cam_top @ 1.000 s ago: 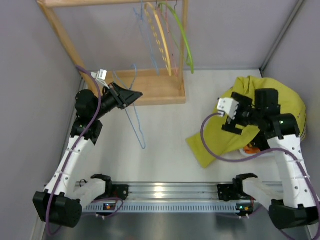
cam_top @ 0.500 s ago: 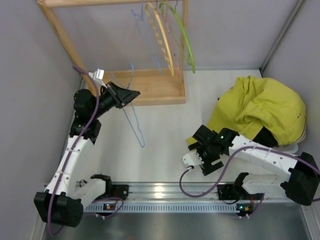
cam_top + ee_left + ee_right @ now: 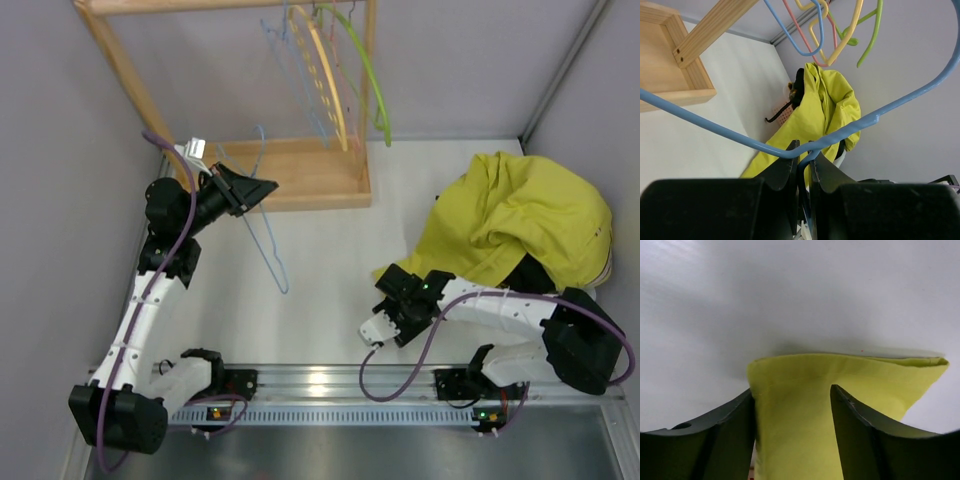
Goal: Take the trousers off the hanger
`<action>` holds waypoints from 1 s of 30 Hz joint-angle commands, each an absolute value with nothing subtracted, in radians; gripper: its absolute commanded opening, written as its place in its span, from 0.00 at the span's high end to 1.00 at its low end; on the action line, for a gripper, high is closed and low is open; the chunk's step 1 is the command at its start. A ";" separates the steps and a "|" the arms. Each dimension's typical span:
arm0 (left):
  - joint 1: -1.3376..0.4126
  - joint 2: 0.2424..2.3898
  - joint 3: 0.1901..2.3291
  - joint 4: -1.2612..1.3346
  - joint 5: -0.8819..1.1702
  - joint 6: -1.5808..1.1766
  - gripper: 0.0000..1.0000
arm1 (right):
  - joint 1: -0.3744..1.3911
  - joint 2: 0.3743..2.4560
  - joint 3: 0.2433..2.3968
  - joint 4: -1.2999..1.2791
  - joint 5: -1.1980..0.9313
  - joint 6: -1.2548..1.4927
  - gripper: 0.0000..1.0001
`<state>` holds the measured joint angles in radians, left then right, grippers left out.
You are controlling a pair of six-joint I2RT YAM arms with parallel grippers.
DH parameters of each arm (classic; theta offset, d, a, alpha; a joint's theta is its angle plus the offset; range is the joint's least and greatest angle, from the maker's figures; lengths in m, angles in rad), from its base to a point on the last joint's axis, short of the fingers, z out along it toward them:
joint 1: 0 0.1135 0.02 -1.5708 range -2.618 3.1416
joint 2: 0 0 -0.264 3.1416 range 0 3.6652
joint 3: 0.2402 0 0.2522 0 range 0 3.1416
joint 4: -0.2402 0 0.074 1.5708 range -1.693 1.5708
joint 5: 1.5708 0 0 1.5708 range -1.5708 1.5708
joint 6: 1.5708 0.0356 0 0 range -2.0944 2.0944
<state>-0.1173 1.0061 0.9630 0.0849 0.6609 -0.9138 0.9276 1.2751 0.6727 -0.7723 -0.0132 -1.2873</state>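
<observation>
Mustard-yellow cloth, the trousers (image 3: 525,215), lies heaped on the desk (image 3: 320,250) at about 3 o'clock. It is fully off the light-blue wire hanger (image 3: 268,252), which hangs bare at 9 o'clock. Your left gripper (image 3: 802,150) is pressed together on the hanger's wire, probably to hold the frame up off the desk and well apart from the garment. That arm rises from its base with the elbow bent and the wrist tipped toward the wooden rack (image 3: 300,175) at 11 o'clock. Your right gripper (image 3: 792,395) is spread. Its fingers straddle a folded edge of the trousers and, judging by the wrist view, do not pinch it. That arm lies low, folded back on itself, reaching toward 9 o'clock at the heap's near corner. The removal itself looks done.
</observation>
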 commanded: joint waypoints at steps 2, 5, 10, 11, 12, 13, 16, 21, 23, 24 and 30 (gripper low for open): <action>-0.109 0.989 0.997 0.104 0.666 -0.900 1.00 | 0.945 1.305 0.658 -0.617 -0.009 -1.275 0.55; -0.107 0.989 0.999 0.103 0.669 -0.897 1.00 | 0.943 1.305 0.667 -0.614 -0.015 -1.253 0.70; -0.107 0.991 1.000 0.103 0.670 -0.897 1.00 | 0.931 1.286 0.713 -0.643 -0.037 -1.209 0.96; -0.107 0.991 1.000 0.101 0.672 -0.897 1.00 | 0.931 1.279 0.727 -0.647 -0.041 -1.178 1.00; -0.107 0.991 1.000 0.101 0.673 -0.896 1.00 | 0.930 1.269 0.745 -0.669 -0.052 -1.163 1.00; -0.107 0.991 1.003 0.098 0.676 -0.896 1.00 | 0.928 1.241 0.796 -0.682 -0.067 -1.148 1.00; -0.107 0.989 1.006 0.091 0.681 -0.890 1.00 | 0.927 1.197 0.894 -0.742 -0.113 -1.094 1.00; -0.107 0.991 1.000 0.092 0.675 -0.899 1.00 | 0.928 1.196 0.873 -0.796 -0.048 -1.163 0.88; -0.107 0.991 0.999 0.092 0.672 -0.899 1.00 | 0.928 1.198 0.818 -0.792 -0.017 -1.204 0.82; -0.107 0.988 0.999 0.092 0.673 -0.899 1.00 | 0.931 1.198 0.799 -0.782 -0.008 -1.215 0.78; -0.107 0.982 1.000 0.087 0.675 -0.891 1.00 | 0.933 1.244 0.727 -0.793 0.075 -1.241 0.67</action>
